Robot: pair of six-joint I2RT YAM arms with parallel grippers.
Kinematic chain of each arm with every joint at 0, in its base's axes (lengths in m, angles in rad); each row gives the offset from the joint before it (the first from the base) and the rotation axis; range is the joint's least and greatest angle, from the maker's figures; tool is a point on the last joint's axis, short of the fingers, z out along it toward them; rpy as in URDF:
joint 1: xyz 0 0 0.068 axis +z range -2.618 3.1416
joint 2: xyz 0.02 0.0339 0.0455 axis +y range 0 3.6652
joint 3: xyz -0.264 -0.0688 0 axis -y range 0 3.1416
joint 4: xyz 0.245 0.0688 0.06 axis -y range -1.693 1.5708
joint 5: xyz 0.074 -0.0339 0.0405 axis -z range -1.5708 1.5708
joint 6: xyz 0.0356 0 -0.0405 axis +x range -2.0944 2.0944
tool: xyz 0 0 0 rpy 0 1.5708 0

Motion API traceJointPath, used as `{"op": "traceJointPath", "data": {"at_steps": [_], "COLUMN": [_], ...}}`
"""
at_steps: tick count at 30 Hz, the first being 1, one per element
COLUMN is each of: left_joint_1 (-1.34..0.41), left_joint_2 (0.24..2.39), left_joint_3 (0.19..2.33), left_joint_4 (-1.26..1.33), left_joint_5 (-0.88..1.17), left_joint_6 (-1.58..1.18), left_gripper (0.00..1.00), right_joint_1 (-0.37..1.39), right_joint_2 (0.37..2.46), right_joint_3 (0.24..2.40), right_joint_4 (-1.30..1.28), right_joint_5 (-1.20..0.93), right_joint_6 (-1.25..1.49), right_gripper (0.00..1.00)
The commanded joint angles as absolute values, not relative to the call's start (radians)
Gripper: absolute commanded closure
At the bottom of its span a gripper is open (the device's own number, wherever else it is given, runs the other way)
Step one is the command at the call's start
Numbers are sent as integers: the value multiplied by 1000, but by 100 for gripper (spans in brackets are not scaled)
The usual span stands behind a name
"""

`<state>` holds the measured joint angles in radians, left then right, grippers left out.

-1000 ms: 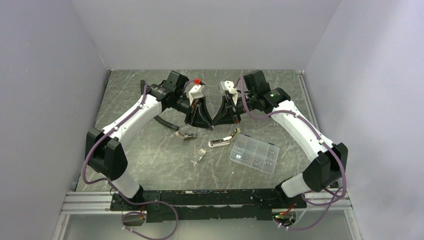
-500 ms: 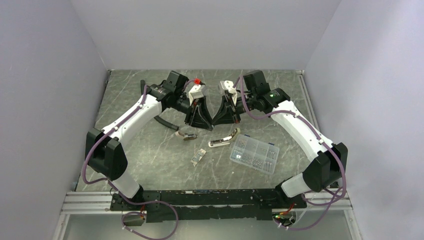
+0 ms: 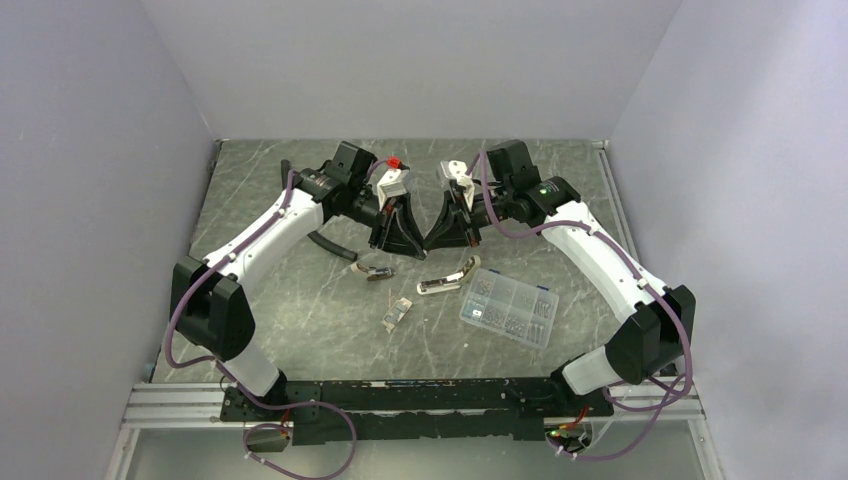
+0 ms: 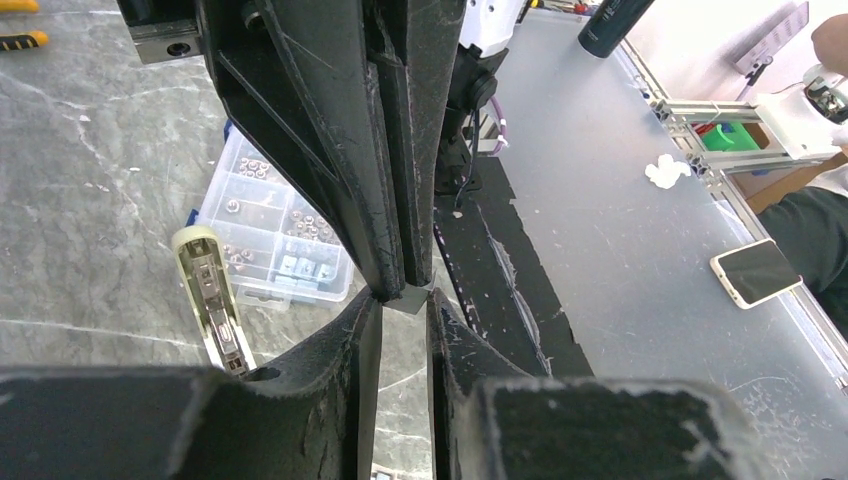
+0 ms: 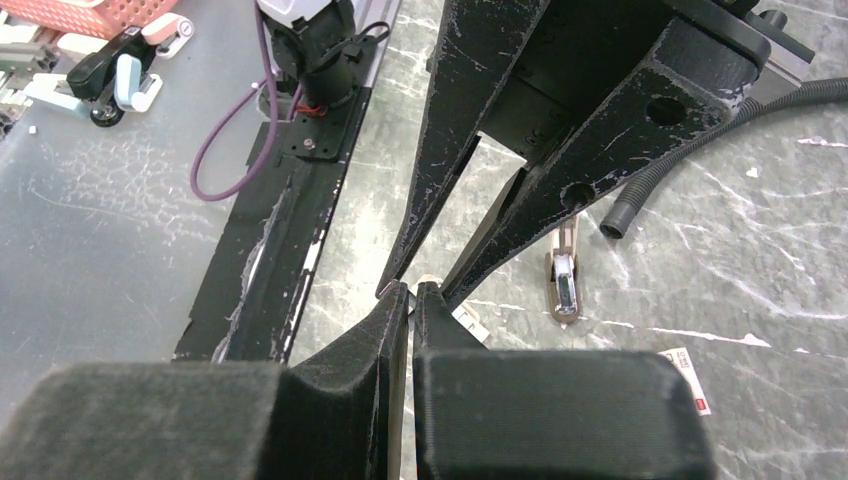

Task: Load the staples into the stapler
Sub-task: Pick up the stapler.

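Note:
My two grippers meet tip to tip above the middle of the table. My right gripper [image 3: 431,244] [image 5: 412,288] is shut on a small thin grey strip of staples [image 4: 418,299]. My left gripper [image 3: 420,247] [image 4: 403,300] is nearly shut, its fingertips either side of that strip. The stapler [image 3: 448,278] lies opened on the table just below them, pale olive with its metal channel facing up; it also shows in the left wrist view [image 4: 210,300].
A clear compartment box [image 3: 508,306] [image 4: 275,240] of metal bits sits right of the stapler. A small brown and chrome piece [image 3: 375,271] [image 5: 565,280] and a small white packet [image 3: 397,312] lie nearby. A black corrugated hose [image 3: 330,247] [image 5: 700,150] lies at the left.

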<state>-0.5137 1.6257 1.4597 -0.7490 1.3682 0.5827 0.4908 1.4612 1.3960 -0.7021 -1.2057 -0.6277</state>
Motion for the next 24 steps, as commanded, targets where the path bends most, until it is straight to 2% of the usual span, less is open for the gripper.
{"op": "traceJointPath", "data": {"at_steps": [1, 5, 14, 24], "left_joint_1": [-517, -517, -517, -518], "left_joint_2": [1589, 1592, 1596, 1614], "left_joint_3": [1479, 1478, 1486, 1509], "left_joint_4": [-760, -763, -787, -872], "left_joint_5": [1432, 1433, 1416, 1374], "left_joint_6": [584, 578, 578, 644], "left_gripper": [88, 97, 97, 97], "right_joint_1": [491, 493, 496, 495], "right_joint_2": [1440, 1436, 1428, 1430], "right_joint_3": [1391, 1396, 1394, 1420], "right_joint_4": [-662, -679, -703, -751], "right_joint_5": [-1174, -1139, -1102, -1111], "right_joint_6": [-659, -686, -721, -748], "right_gripper": [97, 88, 64, 52]}}
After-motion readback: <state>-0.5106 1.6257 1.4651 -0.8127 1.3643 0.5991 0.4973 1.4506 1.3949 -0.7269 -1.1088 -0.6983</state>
